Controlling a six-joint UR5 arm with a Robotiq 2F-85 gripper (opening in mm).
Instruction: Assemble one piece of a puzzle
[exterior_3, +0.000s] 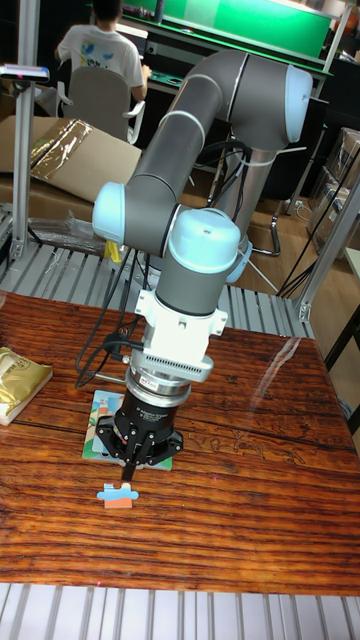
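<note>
My fingers point straight down, tips just above loose puzzle piece on counter, apparently lined up for vertical pick. Fingers look narrow, nothing visibly pinched; spread or pressed, cannot tell. Puzzle board directly behind piece, mostly hidden under my wrist. Count: one loose piece, one board, one golden packet at far left.

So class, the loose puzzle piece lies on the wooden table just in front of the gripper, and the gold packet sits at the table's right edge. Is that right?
Not quite. The gold packet sits at the left edge of the wooden table as the picture shows it, not the right. The rest holds: the loose puzzle piece lies just in front of the gripper. The tall fixed view shows this.
</note>
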